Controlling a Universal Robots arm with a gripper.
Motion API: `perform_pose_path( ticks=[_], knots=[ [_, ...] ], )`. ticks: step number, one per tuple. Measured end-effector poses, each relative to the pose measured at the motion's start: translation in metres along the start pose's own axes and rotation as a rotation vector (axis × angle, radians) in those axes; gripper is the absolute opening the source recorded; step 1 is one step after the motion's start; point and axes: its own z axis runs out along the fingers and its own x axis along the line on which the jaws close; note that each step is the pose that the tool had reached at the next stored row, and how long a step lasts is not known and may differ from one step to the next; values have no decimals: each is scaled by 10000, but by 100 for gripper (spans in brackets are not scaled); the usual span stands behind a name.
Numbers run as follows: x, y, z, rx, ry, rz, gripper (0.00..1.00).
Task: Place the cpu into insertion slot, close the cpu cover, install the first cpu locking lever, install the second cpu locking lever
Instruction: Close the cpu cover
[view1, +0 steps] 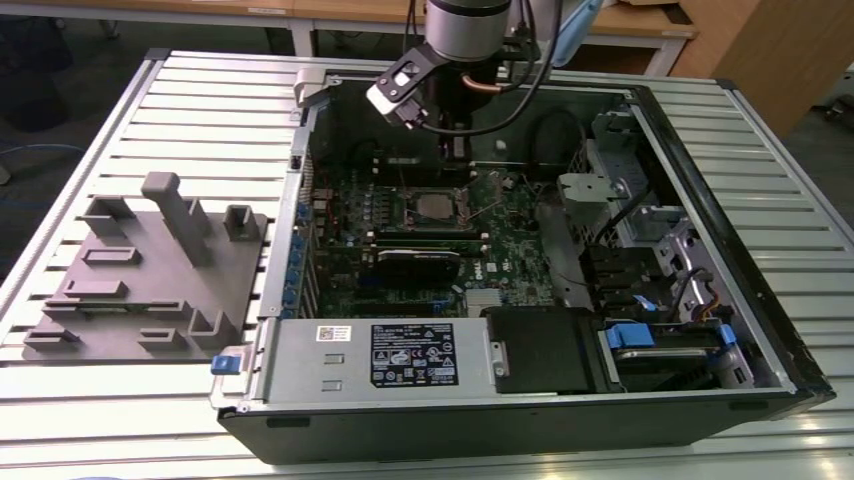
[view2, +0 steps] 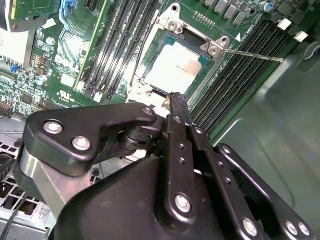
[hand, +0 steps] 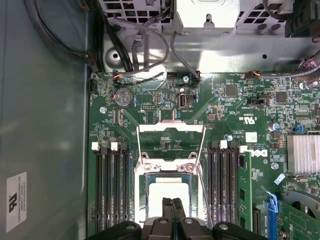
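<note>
The cpu (hand: 167, 191), a silver square chip, lies in the insertion slot (hand: 142, 192) on the green motherboard (view1: 507, 235). It also shows as a pale square cpu (view2: 175, 67) in the second wrist view. The cpu cover (hand: 171, 129), a thin metal frame with a window, is swung open away from the socket. My gripper (hand: 172, 204) is shut with nothing between its fingers, its tips just over the chip's near edge. In the exterior view the gripper (view1: 455, 152) hangs above the socket (view1: 434, 205). One thin locking lever (view2: 252, 54) sticks out free from a socket corner.
The open computer case (view1: 694, 190) rests on a slatted metal table (view1: 174, 100), with a grey fixture block (view1: 147, 270) at the exterior view's left. Black memory slots (hand: 112, 190) flank the socket. A black card (view1: 416, 262), power supply (view1: 387, 355) and cables (hand: 145, 50) crowd the case.
</note>
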Motion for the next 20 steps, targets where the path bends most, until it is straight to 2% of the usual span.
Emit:
perform_pose_path(
  ticks=[9,11,20],
  knots=[
    [1,3,-11,-2,4,1,10],
    [0,4,-55,-1,1,0,10],
    [0,4,-57,0,1,0,10]
  ],
)
